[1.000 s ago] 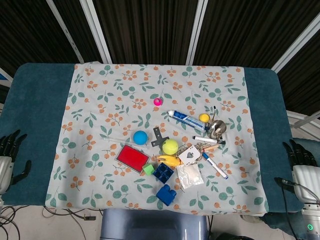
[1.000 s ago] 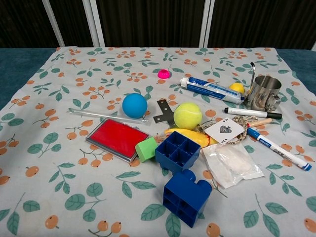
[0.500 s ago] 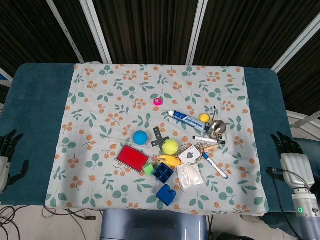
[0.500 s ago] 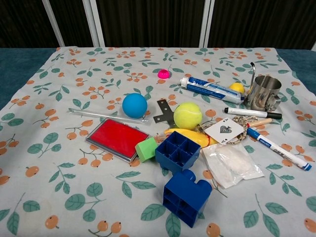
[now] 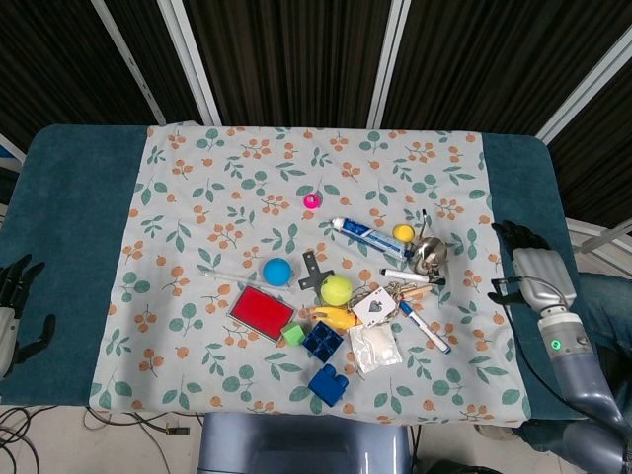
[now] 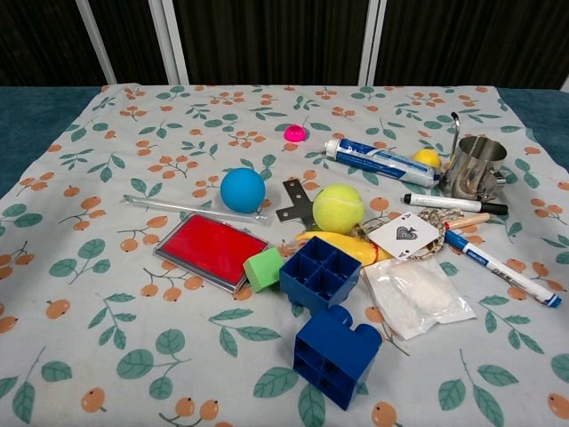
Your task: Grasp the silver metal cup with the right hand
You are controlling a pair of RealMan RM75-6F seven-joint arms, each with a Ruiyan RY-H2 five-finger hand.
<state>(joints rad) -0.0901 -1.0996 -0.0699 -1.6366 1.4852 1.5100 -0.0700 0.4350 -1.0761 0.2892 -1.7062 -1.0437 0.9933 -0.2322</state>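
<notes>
The silver metal cup [image 5: 430, 254] stood upright on the right part of the floral cloth [image 5: 197, 197], with a small yellow ball [image 5: 403, 233] just to its left and a black-capped marker [image 5: 410, 276] lying just near of it. The right hand [image 5: 534, 269] hovered to the cup's right over the teal table edge, well apart from it, holding nothing; how wide its fingers stood could not be told. The left hand [image 5: 12, 306] sat at the far left edge, fingers apart and empty.

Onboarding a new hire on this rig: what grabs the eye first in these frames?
The jumble of bright small things on the floral cloth: a blue ball, a yellow-green ball, a red flat case and two dark blue blocks near the front edge. At the clutter's right end stands the silver metal cup, beside a toothpaste tube and markers. The right hand sits over the teal table edge, apart from the cup, holding nothing.
</notes>
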